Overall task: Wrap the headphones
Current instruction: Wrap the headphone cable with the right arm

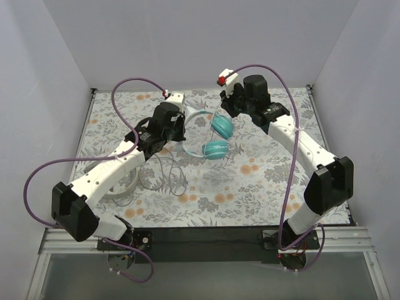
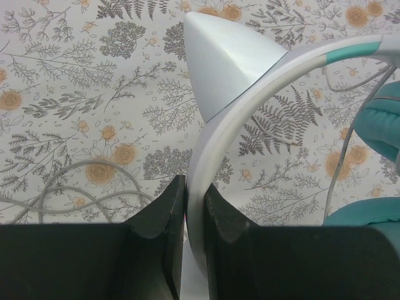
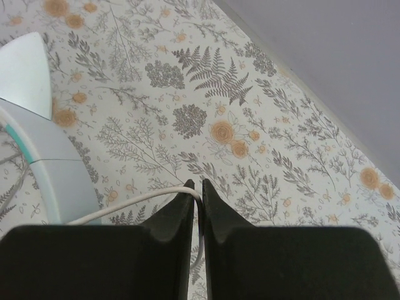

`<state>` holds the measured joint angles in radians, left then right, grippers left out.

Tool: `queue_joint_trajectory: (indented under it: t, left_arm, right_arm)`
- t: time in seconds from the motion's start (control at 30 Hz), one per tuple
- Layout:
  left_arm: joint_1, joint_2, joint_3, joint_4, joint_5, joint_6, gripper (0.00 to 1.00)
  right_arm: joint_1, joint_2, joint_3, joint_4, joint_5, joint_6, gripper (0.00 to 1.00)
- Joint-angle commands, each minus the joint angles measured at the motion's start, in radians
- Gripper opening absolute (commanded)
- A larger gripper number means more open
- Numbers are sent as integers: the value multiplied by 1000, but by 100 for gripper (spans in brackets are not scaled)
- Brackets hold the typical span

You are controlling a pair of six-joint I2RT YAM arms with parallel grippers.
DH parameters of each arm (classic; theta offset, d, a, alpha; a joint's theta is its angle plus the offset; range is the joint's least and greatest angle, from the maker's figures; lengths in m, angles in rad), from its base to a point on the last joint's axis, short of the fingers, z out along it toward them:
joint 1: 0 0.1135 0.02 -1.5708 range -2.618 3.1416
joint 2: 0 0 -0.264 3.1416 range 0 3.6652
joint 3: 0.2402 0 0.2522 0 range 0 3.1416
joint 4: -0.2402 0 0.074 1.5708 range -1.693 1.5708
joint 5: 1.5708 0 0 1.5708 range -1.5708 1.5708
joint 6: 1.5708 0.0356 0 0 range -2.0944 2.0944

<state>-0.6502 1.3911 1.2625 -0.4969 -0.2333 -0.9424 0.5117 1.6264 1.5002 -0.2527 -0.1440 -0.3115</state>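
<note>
The teal headphones (image 1: 217, 139) are held up over the middle back of the table, with both ear cups to the right of the pale headband (image 1: 195, 116). My left gripper (image 1: 180, 130) is shut on that headband (image 2: 250, 106), and its jaws (image 2: 195, 187) pinch the band edge-on. The teal ear cups (image 2: 382, 119) show at the right of the left wrist view. My right gripper (image 1: 227, 106) is shut on the thin pale cable (image 3: 125, 206) at its fingertips (image 3: 199, 187), just right of the headband (image 3: 56, 162). The white-grey headphones (image 1: 122, 184) lie partly hidden under my left arm, their grey cable (image 1: 166, 174) looped beside them.
The floral cloth (image 1: 262, 181) covers the table inside white walls. Purple robot cables (image 1: 134, 81) arch over both arms. Loops of grey cable (image 2: 75, 194) lie on the cloth left of my left gripper.
</note>
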Motion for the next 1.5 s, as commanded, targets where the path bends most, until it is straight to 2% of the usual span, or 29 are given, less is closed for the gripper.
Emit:
queue_joint_trajectory:
  t: [0.0, 0.23, 0.33, 0.53, 1.13, 1.47]
  left_arm:
    - [-6, -96, 18, 35, 51, -35, 0]
    - [-6, -109, 57, 23, 74, -53, 0]
    - [-6, -113, 75, 14, 84, -67, 0]
    - [-6, -122, 145, -14, 121, -111, 0]
    - [-6, -72, 397, -129, 89, -156, 0]
    - [-6, -33, 508, -141, 48, -187, 0]
  right_arm:
    - [-51, -66, -29, 110, -130, 60, 14]
    - [-108, -108, -141, 242, -360, 150, 13]
    - [-127, -117, -196, 355, -438, 201, 12]
    - [-156, -122, -277, 551, -534, 339, 11]
    - [-157, -42, -409, 1047, -643, 695, 11]
    - [-125, -17, -465, 1188, -640, 795, 11]
